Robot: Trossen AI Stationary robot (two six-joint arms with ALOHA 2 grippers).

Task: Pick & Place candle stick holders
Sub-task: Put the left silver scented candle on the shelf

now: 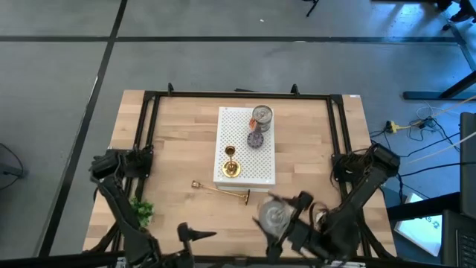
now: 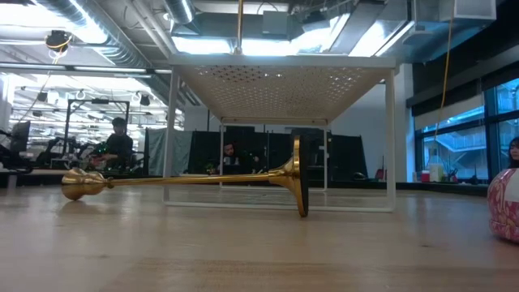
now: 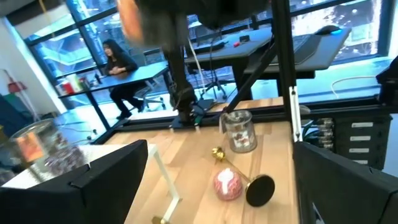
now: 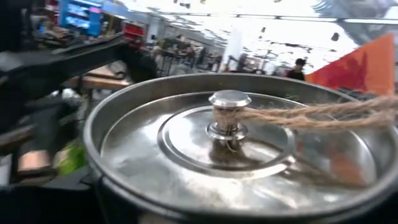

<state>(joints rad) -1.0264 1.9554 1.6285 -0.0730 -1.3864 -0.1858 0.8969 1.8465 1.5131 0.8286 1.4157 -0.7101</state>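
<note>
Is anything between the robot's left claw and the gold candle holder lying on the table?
Nothing visible. The left gripper sits near the table's front edge, and only bare wood lies between it and the fallen candle stick holder.

The left hand (image 1: 195, 234) sat at the high view's lower edge, its arm cut off there. The right hand (image 1: 286, 223) was partly covered by the silver lid (image 1: 272, 215) of the jar it held. In the right wrist view that lid (image 4: 236, 143) filled the frame, hiding the fingers. In the low view a pink object (image 2: 506, 204) was cut off by the frame edge.
</note>
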